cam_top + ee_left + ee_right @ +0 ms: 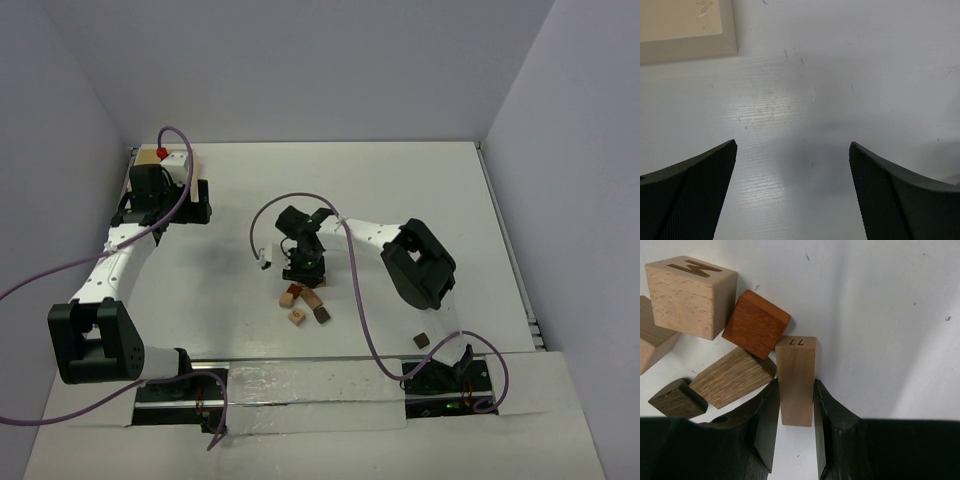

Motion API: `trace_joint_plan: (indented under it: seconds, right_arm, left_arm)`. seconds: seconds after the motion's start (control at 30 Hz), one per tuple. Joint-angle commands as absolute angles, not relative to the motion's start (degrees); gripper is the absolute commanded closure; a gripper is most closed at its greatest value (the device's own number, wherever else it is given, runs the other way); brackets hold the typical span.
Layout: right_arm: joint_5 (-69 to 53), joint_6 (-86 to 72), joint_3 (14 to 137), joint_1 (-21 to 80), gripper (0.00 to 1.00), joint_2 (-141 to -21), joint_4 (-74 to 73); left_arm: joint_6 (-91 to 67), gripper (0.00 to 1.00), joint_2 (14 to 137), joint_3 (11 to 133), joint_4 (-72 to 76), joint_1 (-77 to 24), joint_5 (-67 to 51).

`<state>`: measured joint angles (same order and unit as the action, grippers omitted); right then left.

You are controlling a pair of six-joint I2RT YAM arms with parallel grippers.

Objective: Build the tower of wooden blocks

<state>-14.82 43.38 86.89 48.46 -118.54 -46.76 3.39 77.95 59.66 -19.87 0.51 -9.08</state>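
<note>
Right gripper [796,405] clenched on tan bar [797,367] by its long sides — light, rigid, smooth wood, may slip — other blocks [756,324] just left of it; left gripper [792,145] released.

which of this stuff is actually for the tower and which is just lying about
For the tower: pale bar, clamped in the right pincer; loose wood blocks beside it; lone dark block near the right arm's base.
Just lying about: pale wooden box at the far left corner, by the open, empty left pincer.
</note>
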Motion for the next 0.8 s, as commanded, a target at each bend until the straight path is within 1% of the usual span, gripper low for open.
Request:
trace_joint_plan:
  seconds: [0.0, 0.23, 0.4, 0.77]
  right_arm:
    - [-13.1, 43.4, 87.1, 48.8, 1.0, -115.8, -46.2]
    - [-11.7, 42.5, 87.7, 46.4, 1.0, -115.1, -46.4]
    - [-11.8, 42.0, 87.2, 44.9, 1.0, -114.7, -45.4]
    - [-11.3, 43.2, 90.8, 44.8, 1.0, -117.9, -45.4]
  left_arm:
    - [2.9, 0.01, 76.0, 60.7, -17.0, 0.5, -9.4]
    - [4.2, 0.01, 72.3, 60.0, -15.4, 0.8, -12.6]
    - [4.9, 0.01, 72.9, 62.1, -15.9, 0.8, -13.5]
    - [5.4, 0.01, 72.4, 61.6, -15.6, 0.8, -14.1]
